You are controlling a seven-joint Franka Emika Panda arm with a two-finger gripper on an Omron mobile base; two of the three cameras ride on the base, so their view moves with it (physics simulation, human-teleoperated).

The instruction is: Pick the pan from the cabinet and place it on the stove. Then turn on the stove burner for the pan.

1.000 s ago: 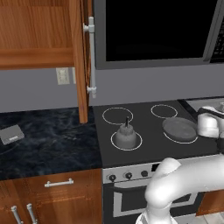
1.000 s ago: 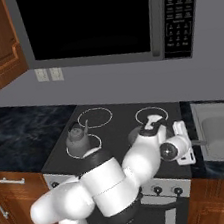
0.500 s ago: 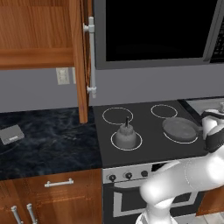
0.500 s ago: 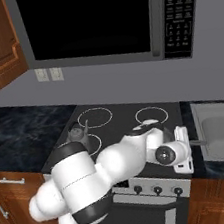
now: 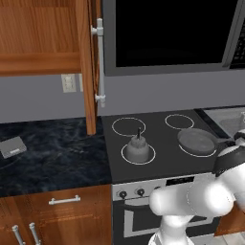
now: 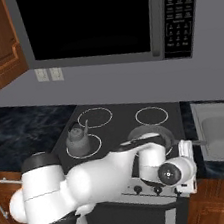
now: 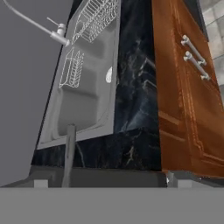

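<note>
Pan [image 5: 197, 140] on stove [image 5: 162, 143]: rigid metal, likely slick; take its long handle [image 7: 68, 153]. Fingers wide open, holding nothing.

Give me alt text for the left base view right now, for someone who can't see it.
A dark-grey pan sits on the front right burner of the black stove, with a small grey kettle on the front left ring. The wall cabinet door hangs open above the marbled countertop, and the white arm curls across the lower right.

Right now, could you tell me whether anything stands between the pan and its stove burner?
Nothing visible does: the pan lies on the stove, over its front right burner, and the kettle stands apart on the front left one.
</note>
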